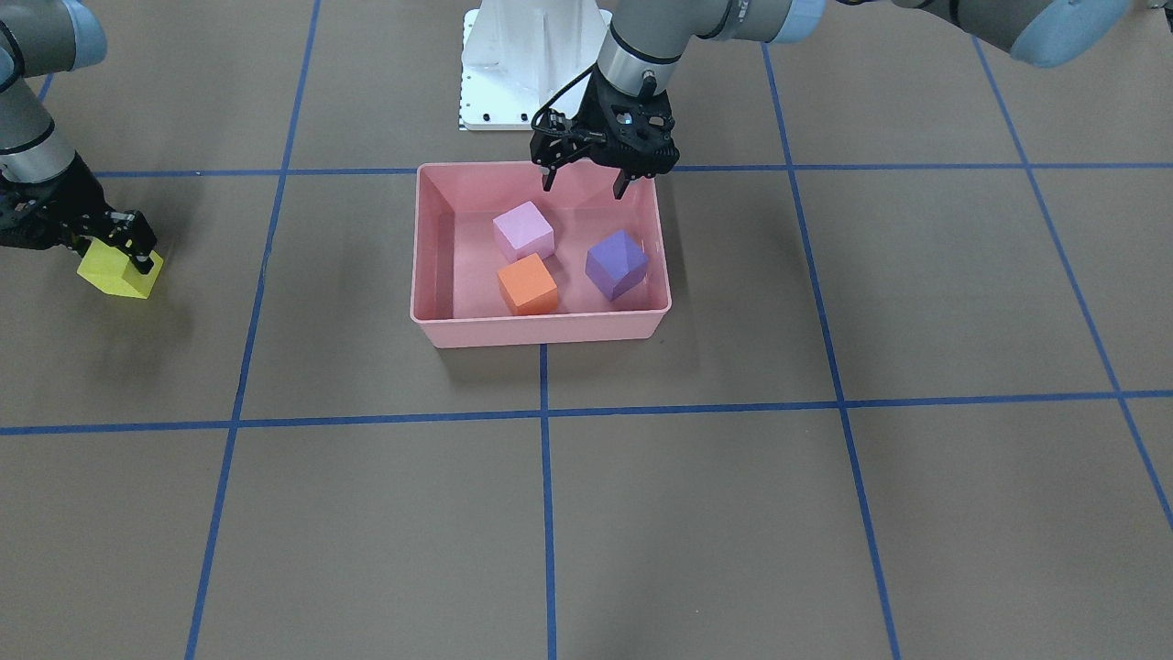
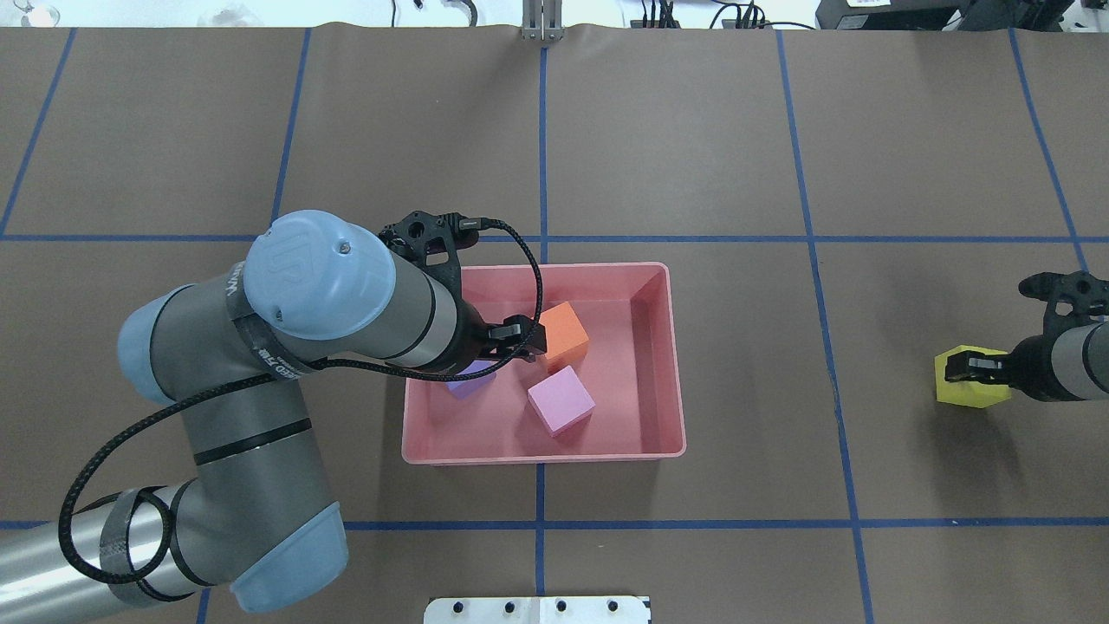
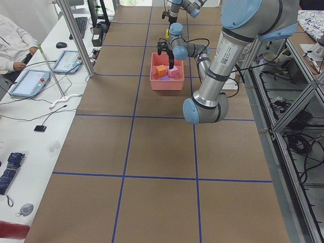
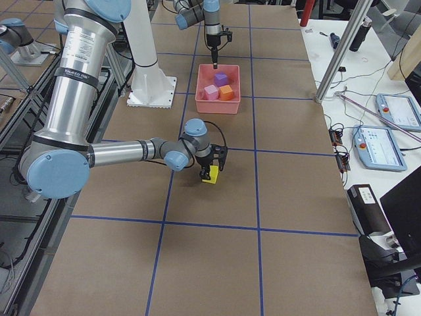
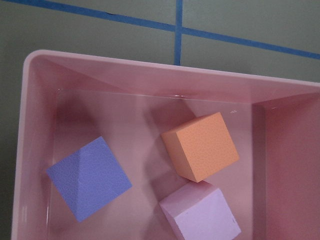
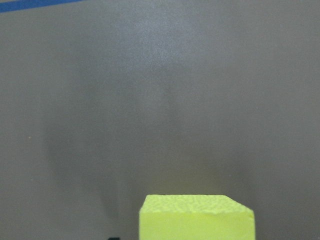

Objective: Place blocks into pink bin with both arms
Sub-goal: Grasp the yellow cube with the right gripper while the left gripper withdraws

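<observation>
Clamping opposite flat faces of the small matte yellow cube [image 1: 115, 280], the right gripper [image 1: 115, 254] holds it well apart from the salmon-pink plastic tub [image 1: 541, 330]. The cube looks light, stiff and unslippery. The left gripper [image 1: 585, 188] hangs open-jawed above the tub's orange cube [image 1: 528, 282], purple cube [image 1: 616, 263] and light pink cube [image 1: 523, 229].

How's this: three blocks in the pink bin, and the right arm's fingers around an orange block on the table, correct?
No. The right arm's fingers are around the yellow block; the orange block lies in the pink bin, as the front-facing view shows.
</observation>
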